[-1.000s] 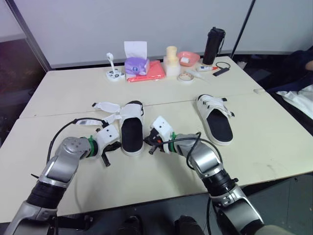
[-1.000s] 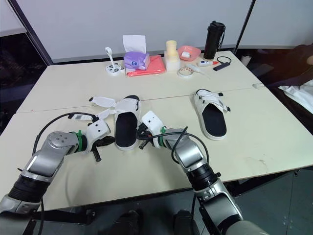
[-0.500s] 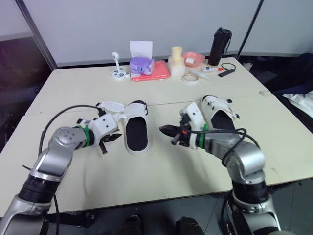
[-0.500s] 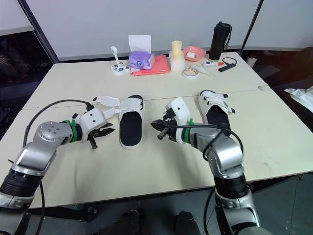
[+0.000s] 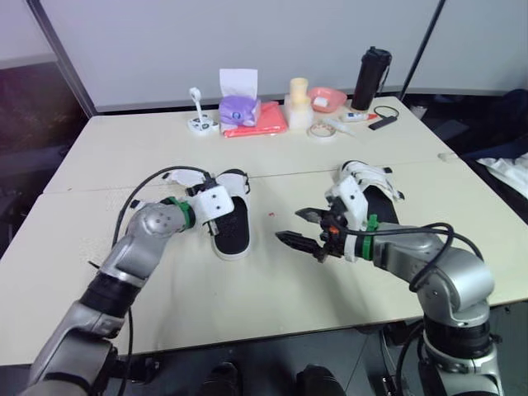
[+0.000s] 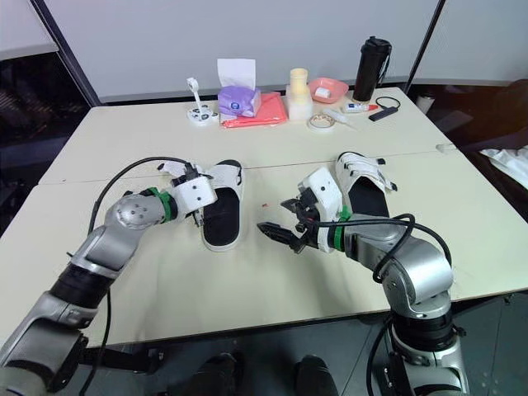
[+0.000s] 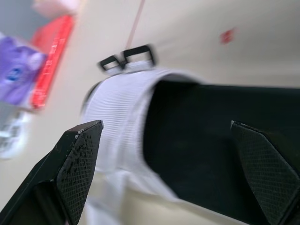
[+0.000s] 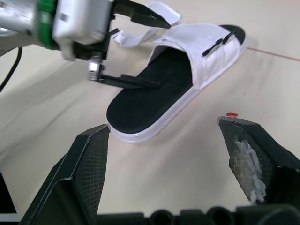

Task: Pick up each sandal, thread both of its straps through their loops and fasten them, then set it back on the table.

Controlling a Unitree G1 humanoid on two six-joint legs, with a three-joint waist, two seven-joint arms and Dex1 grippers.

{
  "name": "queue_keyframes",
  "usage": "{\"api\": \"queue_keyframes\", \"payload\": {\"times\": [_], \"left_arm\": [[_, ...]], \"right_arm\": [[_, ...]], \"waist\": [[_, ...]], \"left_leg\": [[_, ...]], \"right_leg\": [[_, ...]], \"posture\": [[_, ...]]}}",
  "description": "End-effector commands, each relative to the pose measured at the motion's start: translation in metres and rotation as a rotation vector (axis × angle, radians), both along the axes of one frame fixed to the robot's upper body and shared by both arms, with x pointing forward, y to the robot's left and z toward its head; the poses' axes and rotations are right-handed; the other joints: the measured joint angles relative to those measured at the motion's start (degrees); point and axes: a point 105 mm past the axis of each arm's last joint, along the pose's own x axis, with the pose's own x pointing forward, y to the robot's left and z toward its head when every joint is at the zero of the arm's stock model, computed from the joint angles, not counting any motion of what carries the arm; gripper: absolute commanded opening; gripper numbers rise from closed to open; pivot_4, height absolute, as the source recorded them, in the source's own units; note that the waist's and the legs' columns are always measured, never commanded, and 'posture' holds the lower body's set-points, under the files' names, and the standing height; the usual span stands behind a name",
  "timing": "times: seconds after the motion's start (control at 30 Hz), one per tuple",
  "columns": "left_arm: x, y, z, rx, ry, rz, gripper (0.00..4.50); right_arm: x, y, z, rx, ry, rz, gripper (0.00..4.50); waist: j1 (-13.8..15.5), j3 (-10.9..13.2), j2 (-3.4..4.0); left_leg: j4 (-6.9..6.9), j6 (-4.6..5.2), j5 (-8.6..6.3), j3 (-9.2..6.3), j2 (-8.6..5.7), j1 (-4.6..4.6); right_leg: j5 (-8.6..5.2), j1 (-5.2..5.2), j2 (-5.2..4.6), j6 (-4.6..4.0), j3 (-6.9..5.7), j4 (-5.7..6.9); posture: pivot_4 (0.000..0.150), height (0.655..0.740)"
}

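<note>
The left gripper (image 6: 200, 216) closes in on the open-strapped sandal (image 5: 233, 235) near the middle of the tabletop (image 5: 115, 148); half a second ago we saw it hanging off to the sandal's left side, and now its fingers (image 7: 77, 161) stand spread wide, one over the black sole and one up by the white band, with nothing pinched between them yet; the right gripper (image 5: 289, 224), which sat close against the same sandal a second ago, has swung away and now hovers above bare tabletop between the two sandals, its fingers parted and empty, aimed back at the work; the sandal lies flat, its straps (image 5: 188, 176) trailing loose toward the left edge and its loops (image 7: 127, 57) unthreaded; the second sandal (image 5: 378, 177) rests toward the right edge, straps laid across its band; we read this as the turn from approach to pickup: the left arm looks set to take the first sandal, the right waits to feed the straps, and neither fastening is done on it.
</note>
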Motion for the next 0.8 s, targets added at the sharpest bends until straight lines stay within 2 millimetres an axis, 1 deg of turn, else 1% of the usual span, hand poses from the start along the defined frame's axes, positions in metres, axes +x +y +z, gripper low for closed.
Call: {"api": "queue_keyframes", "payload": {"times": [0.03,0.17,0.3,0.4,0.47,0.53,0.57,0.63,0.73,0.77,0.8], "left_arm": [[0.018,-0.01,0.013,-0.001,-0.126,0.046,4.5],[0.034,-0.012,0.01,0.036,-0.177,0.096,4.5],[0.052,-0.019,0.0,0.054,-0.203,0.154,4.5],[0.06,-0.02,-0.009,0.081,-0.196,0.185,4.5],[0.064,-0.022,-0.009,0.077,-0.211,0.197,4.5],[0.066,-0.024,-0.011,0.076,-0.209,0.2,3.98],[0.067,-0.025,-0.013,0.078,-0.203,0.2,3.63],[0.068,-0.025,-0.015,0.078,-0.199,0.202,2.63],[0.07,-0.024,-0.019,0.076,-0.187,0.206,1.03],[0.07,-0.024,-0.02,0.076,-0.187,0.205,0.54],[0.07,-0.025,-0.02,0.078,-0.188,0.2,0.18]], "right_arm": [[-0.004,-0.002,0.011,0.0,-0.053,-0.009,4.13],[-0.004,-0.002,0.011,-0.002,-0.059,-0.021,4.13],[-0.004,-0.002,0.011,-0.004,-0.063,-0.04,4.13],[-0.004,-0.002,0.011,-0.005,-0.063,-0.049,4.13],[-0.004,-0.002,0.011,-0.006,-0.064,-0.054,4.13],[-0.004,-0.002,0.01,-0.009,-0.066,-0.061,4.2],[-0.003,-0.003,0.01,-0.011,-0.067,-0.065,4.2],[-0.003,-0.004,0.01,-0.013,-0.068,-0.074,4.2],[-0.002,-0.005,0.01,-0.018,-0.068,-0.086,4.2],[-0.002,-0.005,0.01,-0.019,-0.068,-0.087,4.2],[-0.002,-0.005,0.01,-0.019,-0.068,-0.088,4.2]], "waist": [[0.4,0.0,-0.01],[0.9,0.0,-0.02],[1.1,0.0,-0.04],[1.2,0.0,-0.05],[1.1,0.0,-0.05],[1.1,0.0,-0.05],[1.1,0.0,-0.05],[1.1,0.0,-0.05],[1.2,0.0,-0.05],[1.2,0.0,-0.05],[1.2,0.0,-0.04]], "left_leg": [[0.02,0.0,0.0,-0.01,0.0,0.0],[0.05,0.0,0.0,0.0,0.0,-0.01],[0.07,0.0,0.0,-0.01,-0.01,-0.01],[0.18,0.01,0.0,-0.03,-0.02,-0.01],[0.25,0.02,-0.01,-0.04,-0.03,-0.01],[0.3,0.02,-0.01,-0.06,-0.02,-0.01],[0.34,0.02,-0.02,-0.07,-0.02,-0.01],[0.38,0.04,-0.03,-0.07,-0.02,-0.01],[0.39,0.05,-0.03,-0.08,-0.02,0.0],[0.41,0.05,-0.03,-0.11,-0.02,0.0],[0.47,0.05,-0.03,-0.13,-0.02,0.0]], "right_leg": [[0.0,0.0,0.0,0.0,-0.01,0.0],[0.0,0.01,0.0,0.01,-0.02,0.01],[0.0,0.02,0.0,0.01,-0.04,0.02],[0.0,0.11,0.0,0.02,-0.11,0.02],[0.0,0.15,0.0,0.03,-0.12,0.02],[0.0,0.17,0.0,0.03,-0.15,0.05],[0.0,0.18,0.01,0.03,-0.16,0.06],[0.0,0.2,0.0,0.03,-0.17,0.06],[0.0,0.21,0.0,0.03,-0.18,0.08],[0.0,0.25,0.01,0.04,-0.22,0.08],[0.0,0.3,0.0,0.04,-0.25,0.08]], "posture": [[0.15,0.74],[0.15,0.74],[0.15,0.74],[0.15,0.74],[0.15,0.74],[0.15,0.74],[0.15,0.74],[0.15,0.74],[0.15,0.74],[0.15,0.74],[0.15,0.74]]}}
